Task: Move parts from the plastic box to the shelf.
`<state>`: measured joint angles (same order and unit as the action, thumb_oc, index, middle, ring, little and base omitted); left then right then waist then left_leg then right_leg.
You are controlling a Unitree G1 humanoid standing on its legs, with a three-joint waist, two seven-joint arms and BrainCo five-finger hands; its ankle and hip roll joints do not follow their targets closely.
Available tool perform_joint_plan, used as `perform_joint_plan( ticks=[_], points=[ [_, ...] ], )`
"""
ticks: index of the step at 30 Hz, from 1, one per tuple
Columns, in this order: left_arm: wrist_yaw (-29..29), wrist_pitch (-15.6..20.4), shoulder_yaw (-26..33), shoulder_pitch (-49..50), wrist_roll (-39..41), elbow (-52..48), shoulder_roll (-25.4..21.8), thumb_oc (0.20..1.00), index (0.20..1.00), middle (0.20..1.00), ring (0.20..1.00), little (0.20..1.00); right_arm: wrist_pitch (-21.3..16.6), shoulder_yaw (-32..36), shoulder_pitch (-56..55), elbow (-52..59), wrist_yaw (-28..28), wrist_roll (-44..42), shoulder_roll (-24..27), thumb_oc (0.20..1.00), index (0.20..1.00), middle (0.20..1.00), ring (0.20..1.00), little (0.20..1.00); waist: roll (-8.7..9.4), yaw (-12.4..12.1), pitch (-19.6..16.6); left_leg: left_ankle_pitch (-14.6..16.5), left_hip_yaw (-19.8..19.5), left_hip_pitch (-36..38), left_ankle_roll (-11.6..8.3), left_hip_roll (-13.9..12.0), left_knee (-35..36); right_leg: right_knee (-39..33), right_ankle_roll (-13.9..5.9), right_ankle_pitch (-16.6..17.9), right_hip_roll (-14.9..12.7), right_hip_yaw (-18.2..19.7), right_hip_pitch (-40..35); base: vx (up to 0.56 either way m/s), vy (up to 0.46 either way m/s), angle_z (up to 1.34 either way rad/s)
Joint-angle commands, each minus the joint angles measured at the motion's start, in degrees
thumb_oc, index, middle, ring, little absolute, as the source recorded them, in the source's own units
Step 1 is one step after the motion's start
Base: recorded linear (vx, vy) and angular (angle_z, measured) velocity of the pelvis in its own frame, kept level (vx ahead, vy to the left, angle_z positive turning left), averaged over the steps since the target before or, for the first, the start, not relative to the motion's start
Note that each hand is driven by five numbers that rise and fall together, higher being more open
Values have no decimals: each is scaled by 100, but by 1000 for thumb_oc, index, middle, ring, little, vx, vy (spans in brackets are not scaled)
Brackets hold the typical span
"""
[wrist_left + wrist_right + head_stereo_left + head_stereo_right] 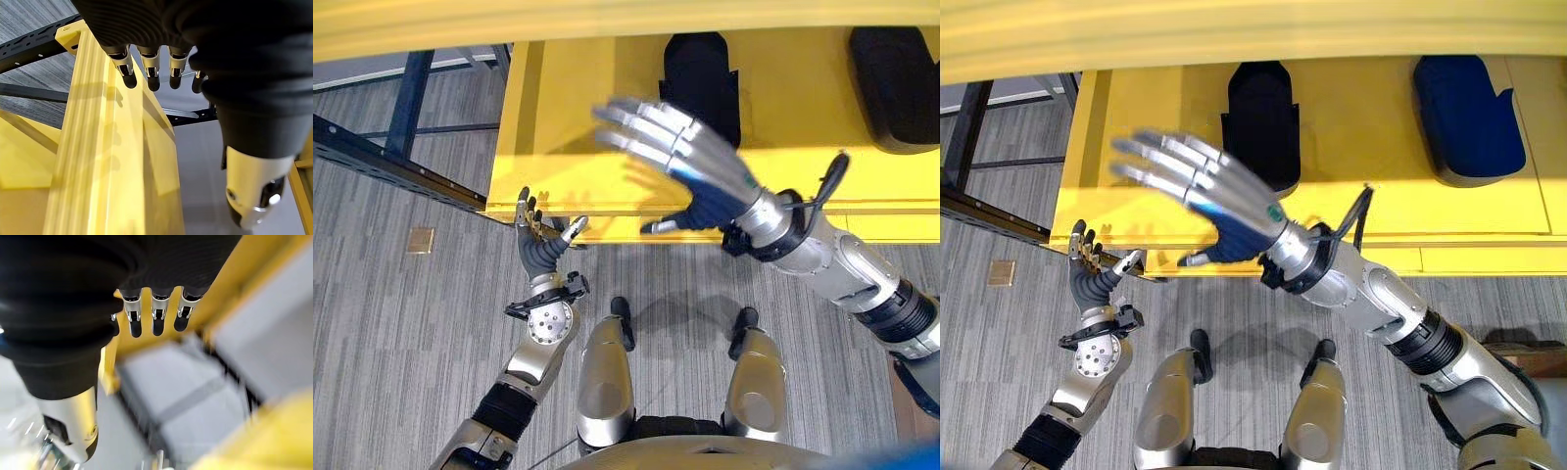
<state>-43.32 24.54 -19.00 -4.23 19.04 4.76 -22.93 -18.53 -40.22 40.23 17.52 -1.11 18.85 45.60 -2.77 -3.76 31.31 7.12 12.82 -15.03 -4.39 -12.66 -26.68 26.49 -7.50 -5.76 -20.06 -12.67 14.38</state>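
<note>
By the yellow shelf's (558, 108) front left corner, the left hand (540, 245) waits low with fingers straight, holding nothing. The right hand (1197, 191), spread flat and empty, hangs above the shelf's front edge, seemingly having let go of a part. Two dark parts (1261, 117) (1467, 116) lie on the shelf, which stands on grey striped carpet (391, 313).

No text, label, number or sign can be read anywhere; the yellow shelf (607, 117) bears no print; the two dark parts (1263, 117) lying on it show no markings; the small brown tile (420, 240) on the floor is blank.
</note>
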Motion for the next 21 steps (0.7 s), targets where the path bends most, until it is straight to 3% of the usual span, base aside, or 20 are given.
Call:
perform_joint_plan(
  ticks=[1, 5, 11, 14, 17, 21],
  points=[
    [46, 428, -28, 247, -26, -245, -170, 1000, 1000, 1000, 1000, 1000, -75, 124, 74, 25, 607, -611, -192, 1000, 1000, 1000, 1000, 1000, 160, -129, -373, 408, 411, 266, 269, -105, -182, 267, 27, -181, -50, -577, -107, -5, -38, 0],
    [26, 549, -30, 288, -77, -174, -235, 1000, 1000, 1000, 1000, 1000, 159, -265, 159, -244, 1130, -708, 103, 1000, 1000, 1000, 1000, 1000, 226, -206, -366, 363, 398, 245, 267, -116, -153, 254, 29, -177, -28, -616, -118, -8, -48, 3],
    [6, 669, -11, 313, -195, -72, -252, 1000, 1000, 1000, 1000, 1000, 172, -647, 166, -597, 1223, -501, 518, 1000, 1000, 1000, 1000, 1000, 320, -250, -342, 322, 397, 180, 261, -184, -180, 263, 48, -178, 25, -656, -109, -8, -37, 3],
    [0, 684, -4, 315, -228, -53, -237, 1000, 1000, 1000, 1000, 1000, 245, -691, 107, -670, 826, -203, 625, 1000, 1000, 1000, 1000, 1000, 341, -253, -336, 317, 385, 163, 266, -188, -189, 259, 55, -177, 43, -647, -110, 0, 0, 0],
    [-46, 666, 11, 322, -303, -56, -197, 1000, 1000, 1000, 1000, 1000, 690, -648, 45, -1000, 358, 181, 695, 1000, 1000, 1000, 1000, 1000, 368, -235, -326, 322, 382, 132, 276, -211, -219, 306, 59, -191, 55, -633, -84, 0, 0, 0],
    [-134, 606, 15, 304, -368, -102, -183, 1000, 1000, 1000, 1000, 1000, 435, -447, -111, -1297, -52, 270, 770, 1000, 1000, 1000, 1000, 1000, 384, -184, -311, 336, 365, 85, 274, -235, -283, 344, 78, -215, 85, -597, -73, 0, 0, 0]
  ],
)
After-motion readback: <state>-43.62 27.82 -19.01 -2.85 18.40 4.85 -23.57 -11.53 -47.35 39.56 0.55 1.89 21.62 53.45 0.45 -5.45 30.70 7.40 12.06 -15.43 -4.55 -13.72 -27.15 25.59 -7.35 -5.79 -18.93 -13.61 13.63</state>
